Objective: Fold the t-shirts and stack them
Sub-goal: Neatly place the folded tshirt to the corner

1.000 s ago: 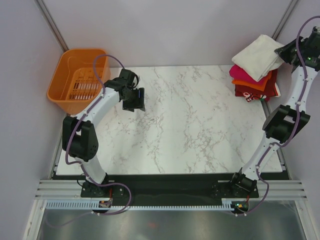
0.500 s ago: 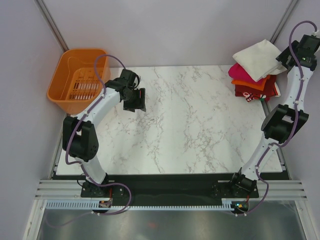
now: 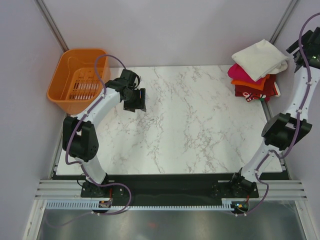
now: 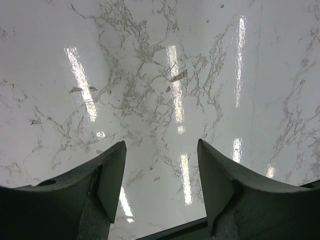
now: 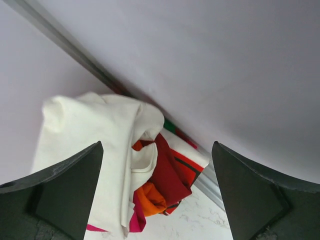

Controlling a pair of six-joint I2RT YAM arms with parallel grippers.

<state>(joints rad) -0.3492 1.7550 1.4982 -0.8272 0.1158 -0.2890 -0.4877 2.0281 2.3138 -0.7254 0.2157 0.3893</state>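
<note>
Right gripper (image 5: pixel 157 146) retreated off cream shirt (image 3: pixel 259 59), wide, empty; left gripper (image 4: pixel 161 145) part open; stack (image 3: pixel 257 89) underneath half-hidden.

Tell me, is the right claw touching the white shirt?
Apart. In the right wrist view the open right claw looks at the white shirt from a distance, and the top view shows a gap between them.
</note>
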